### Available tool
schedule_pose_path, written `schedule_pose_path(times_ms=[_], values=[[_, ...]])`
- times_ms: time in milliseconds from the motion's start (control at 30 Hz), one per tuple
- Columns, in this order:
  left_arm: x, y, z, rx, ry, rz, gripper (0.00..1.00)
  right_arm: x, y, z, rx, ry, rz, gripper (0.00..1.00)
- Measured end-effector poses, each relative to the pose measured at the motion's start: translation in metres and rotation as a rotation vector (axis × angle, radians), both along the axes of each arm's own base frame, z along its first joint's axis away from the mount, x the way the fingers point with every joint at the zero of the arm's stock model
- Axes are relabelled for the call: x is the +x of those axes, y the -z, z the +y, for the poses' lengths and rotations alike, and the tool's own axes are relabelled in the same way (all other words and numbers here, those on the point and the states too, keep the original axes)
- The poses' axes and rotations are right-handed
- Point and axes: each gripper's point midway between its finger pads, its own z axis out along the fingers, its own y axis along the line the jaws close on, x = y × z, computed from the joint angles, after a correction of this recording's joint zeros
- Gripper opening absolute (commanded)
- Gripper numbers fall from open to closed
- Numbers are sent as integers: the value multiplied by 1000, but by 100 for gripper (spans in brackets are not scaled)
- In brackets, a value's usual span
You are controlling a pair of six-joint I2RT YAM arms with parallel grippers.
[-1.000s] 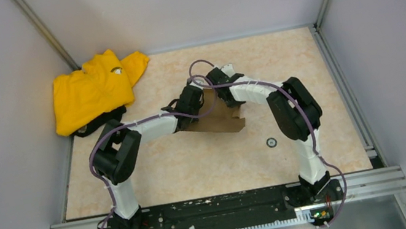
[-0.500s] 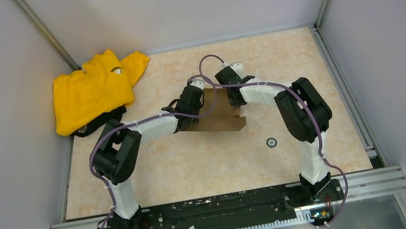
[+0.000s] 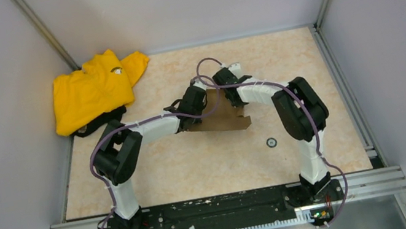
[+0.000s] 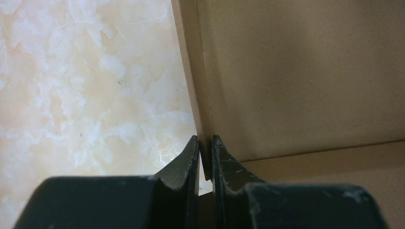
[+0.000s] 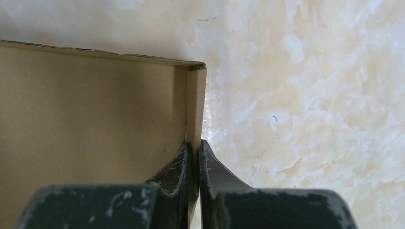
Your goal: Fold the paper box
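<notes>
Fingers (image 4: 187, 162) of the left gripper (image 4: 204, 142) pinch an upright wall of the paper box (image 3: 227, 119) at the middle of the table (image 3: 196, 165), while the right gripper (image 5: 195, 145), wider a second ago, now clamps a wall at the other end. Only the wrist cameras show both pinches; the overhead view hides them. A yellow garment (image 3: 91, 93) lies in the far-left corner.

Plain brown paper box (image 3: 223, 121), partly folded with side walls upright, rests mid table (image 3: 210, 169).
</notes>
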Motion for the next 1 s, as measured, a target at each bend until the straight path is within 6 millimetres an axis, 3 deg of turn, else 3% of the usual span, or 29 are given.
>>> schedule_pose_path(times_ms=[300,933,1000], values=[[-3,0,-7,-21,10,9,16,-9,-1,-9,-68,11,23,0],[-2,-3,-12,-40,8,13,16,-6,0,-12,-109,14,25,0],[-2,-3,-12,-40,7,13,16,-6,0,-12,-82,10,24,6]])
